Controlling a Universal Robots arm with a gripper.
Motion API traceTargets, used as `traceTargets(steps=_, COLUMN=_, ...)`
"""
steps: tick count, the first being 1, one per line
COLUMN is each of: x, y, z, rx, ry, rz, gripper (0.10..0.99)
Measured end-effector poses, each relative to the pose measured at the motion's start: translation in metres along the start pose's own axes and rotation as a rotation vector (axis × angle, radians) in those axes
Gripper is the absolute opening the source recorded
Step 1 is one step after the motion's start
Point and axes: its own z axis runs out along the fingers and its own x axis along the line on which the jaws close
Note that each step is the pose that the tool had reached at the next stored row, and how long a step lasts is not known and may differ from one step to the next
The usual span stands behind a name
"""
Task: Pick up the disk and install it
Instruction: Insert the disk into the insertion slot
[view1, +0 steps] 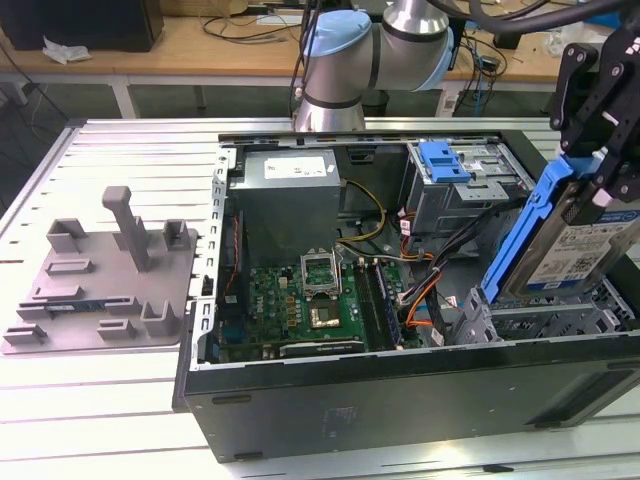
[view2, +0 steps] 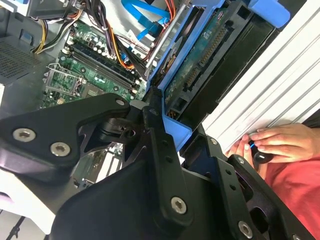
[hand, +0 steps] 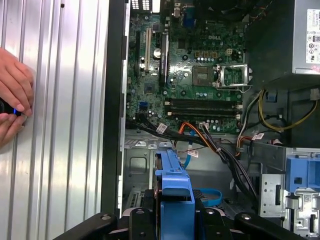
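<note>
The disk (view1: 578, 252), a silver drive with a white-and-blue label in blue plastic rails, hangs tilted over the open computer case (view1: 400, 390) at the exterior view's right. My black gripper (view1: 597, 185) is shut on its upper end. Its lower end sits just above the metal drive cage (view1: 545, 320). In the second wrist view the disk's green circuit-board side (view2: 200, 65) and blue rail run between my gripper (view2: 175, 131) fingers. The first wrist view looks down the blue rail (hand: 175, 192) into the case.
The case holds a motherboard (view1: 300, 300), a power supply (view1: 290, 195), cable bundles (view1: 440, 265) and a bare blue bracket (view1: 445, 160) in the far bay. A grey fixture plate (view1: 100, 285) lies on the slatted table. A person's hand (view2: 280, 142) rests beside the case.
</note>
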Motion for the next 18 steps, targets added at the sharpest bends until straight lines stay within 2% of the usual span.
traceTargets(steps=12, x=0.0003, y=-0.0002, z=0.0055, rx=0.0, ry=0.0001, rz=0.003, gripper=0.369)
traceTargets(steps=18, x=0.0004, y=-0.0004, z=0.0106, rx=0.0, ry=-0.0001, rz=0.004, gripper=0.369)
